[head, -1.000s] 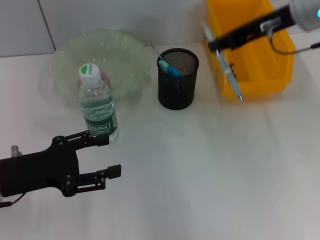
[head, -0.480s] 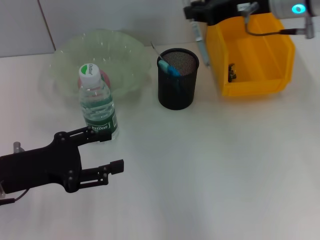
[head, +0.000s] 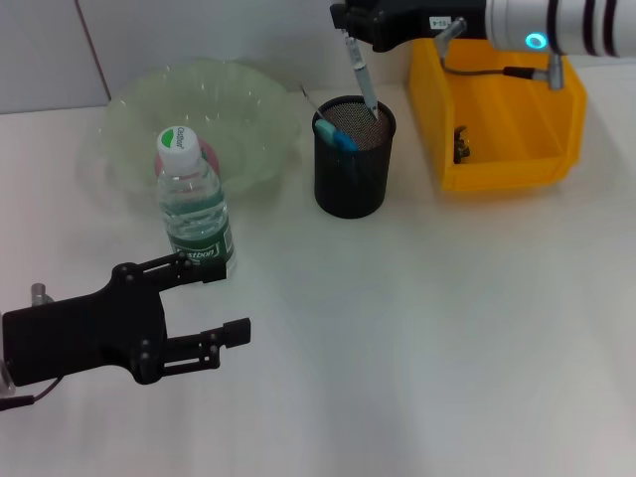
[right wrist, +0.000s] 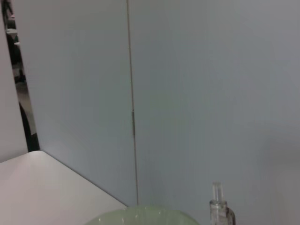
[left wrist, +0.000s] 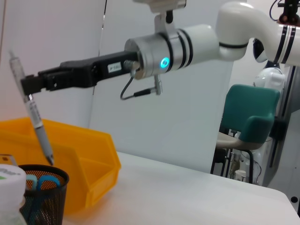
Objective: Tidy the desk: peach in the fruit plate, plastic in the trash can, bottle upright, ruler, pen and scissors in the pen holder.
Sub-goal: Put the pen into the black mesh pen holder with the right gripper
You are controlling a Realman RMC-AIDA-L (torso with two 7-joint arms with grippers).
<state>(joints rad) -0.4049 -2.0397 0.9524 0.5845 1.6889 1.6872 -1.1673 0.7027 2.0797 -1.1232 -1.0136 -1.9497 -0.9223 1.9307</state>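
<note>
My right gripper (head: 346,20) is shut on a grey pen (head: 361,78), held nearly upright with its tip just above the rim of the black mesh pen holder (head: 354,169). In the left wrist view the same right gripper (left wrist: 29,85) holds the pen (left wrist: 36,125) over the pen holder (left wrist: 44,199). Blue scissors handles (head: 336,135) stick out of the holder. The bottle (head: 195,204) stands upright in front of the green fruit plate (head: 243,104), with the pink peach (head: 210,153) partly hidden behind it. My left gripper (head: 227,303) is open beside the bottle's base.
The yellow trash can (head: 507,169) stands right of the pen holder with a small dark item (head: 460,144) inside. A thin strip (head: 307,97) leans out of the holder's far-left rim. The right wrist view shows the wall and the plate's rim (right wrist: 145,214).
My right arm has swung left with the pen, from over the yellow trash can to over the pen holder, and the pen now points down. The left arm has barely moved.
</note>
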